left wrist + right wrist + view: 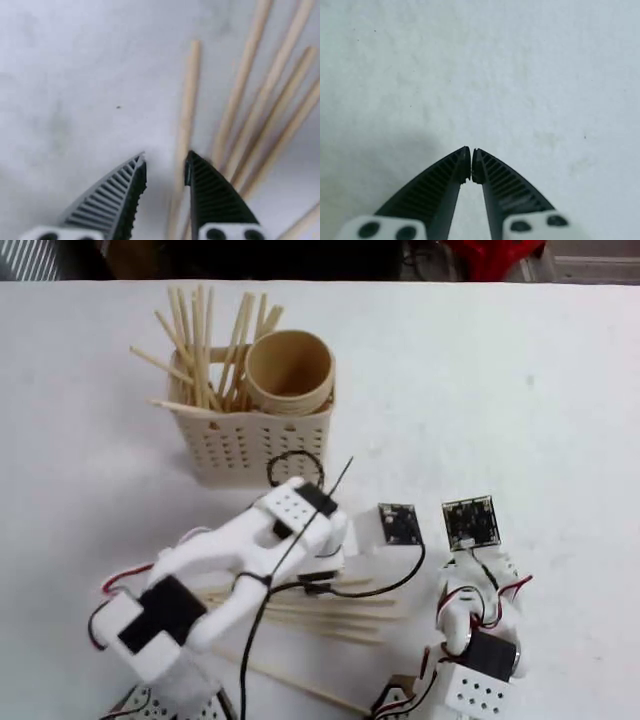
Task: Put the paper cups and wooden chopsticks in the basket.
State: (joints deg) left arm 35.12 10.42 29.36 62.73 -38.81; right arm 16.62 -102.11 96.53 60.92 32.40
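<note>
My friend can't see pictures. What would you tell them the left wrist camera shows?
The left gripper is open and points down at a white table, with one wooden chopstick running into the gap between its jaws. Several other chopsticks lie fanned out on the table beside that one.

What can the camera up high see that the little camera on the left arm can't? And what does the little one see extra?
From up high you get the basket, with paper cups and a bunch of chopsticks standing in it. From the left wrist you get a close look at the left gripper: it is open, and one chopstick lies between its fingertips, close to the black one. Shared by the two views: the loose chopsticks lying flat on the white table.
</note>
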